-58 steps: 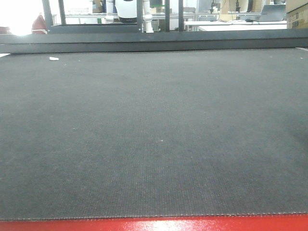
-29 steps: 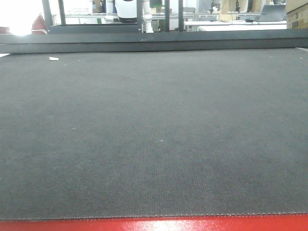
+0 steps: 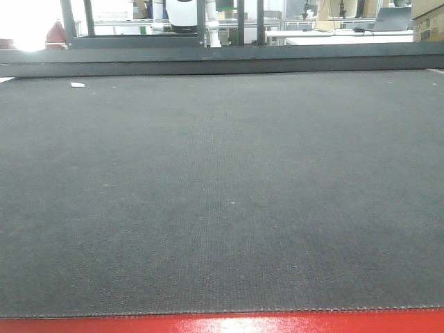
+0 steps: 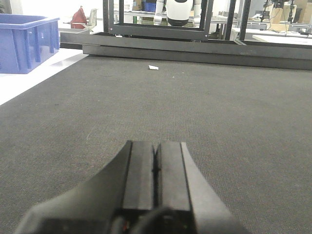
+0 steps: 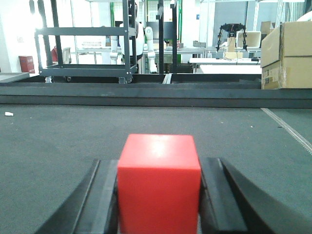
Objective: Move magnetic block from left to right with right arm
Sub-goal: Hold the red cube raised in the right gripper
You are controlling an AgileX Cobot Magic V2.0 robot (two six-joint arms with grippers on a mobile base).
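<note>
The magnetic block (image 5: 159, 185), a bright-red cube, fills the lower middle of the right wrist view. My right gripper (image 5: 159, 163) is shut on it, with one black finger (image 5: 106, 195) pressed to its left face and the other to its right face. The block's underside is hidden, so I cannot tell whether it rests on the dark mat (image 5: 58, 141). In the left wrist view my left gripper (image 4: 156, 146) is shut low over the mat, its pads together with nothing between them. The front view shows only the mat (image 3: 222, 194), with no block and no gripper.
A small white scrap (image 4: 153, 68) lies near the mat's far left edge. A blue crate (image 4: 24, 41) stands off the mat at the left, cardboard boxes (image 5: 287, 56) at the far right. A dark rail (image 3: 222, 66) borders the far side; a red table edge (image 3: 222, 325) runs along the front.
</note>
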